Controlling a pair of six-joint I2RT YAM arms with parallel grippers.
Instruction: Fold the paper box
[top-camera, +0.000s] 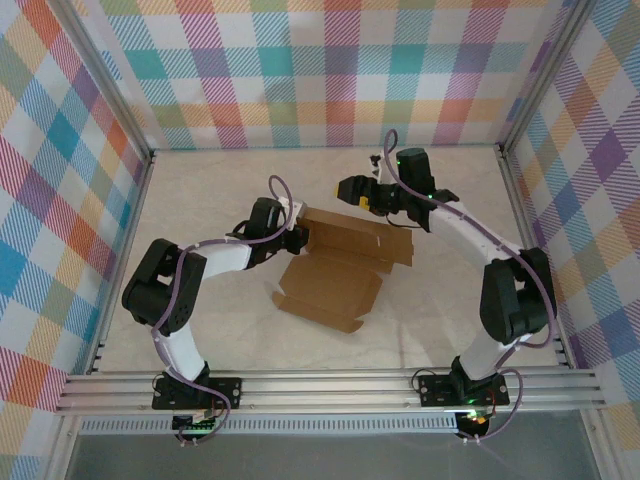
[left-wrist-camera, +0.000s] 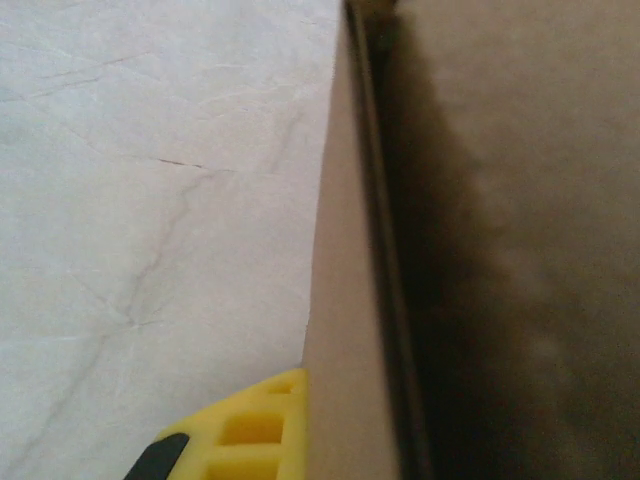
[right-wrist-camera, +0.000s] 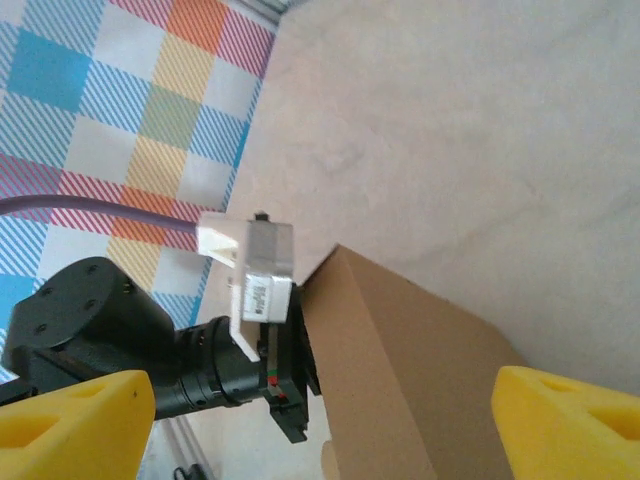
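Observation:
The paper box (top-camera: 340, 268) is a brown cardboard sheet, partly folded, lying in the middle of the table. Its back wall (left-wrist-camera: 350, 300) stands upright, and my left gripper (top-camera: 299, 237) is shut on the left end of that wall. One yellow finger (left-wrist-camera: 255, 432) presses against the wall's outer face; the other finger is hidden behind the cardboard. My right gripper (top-camera: 350, 190) hovers open just above the box's back edge, nothing between its fingers. In the right wrist view its fingers (right-wrist-camera: 565, 425) stand wide apart, with the box's raised corner (right-wrist-camera: 420, 370) and the left arm's wrist (right-wrist-camera: 150, 350) below.
The pale marbled tabletop (top-camera: 200, 320) is ringed by plaid walls (top-camera: 320, 70) and an aluminium rail (top-camera: 330, 390) at the near edge. A front flap of the box (top-camera: 325, 305) lies flat toward the arm bases.

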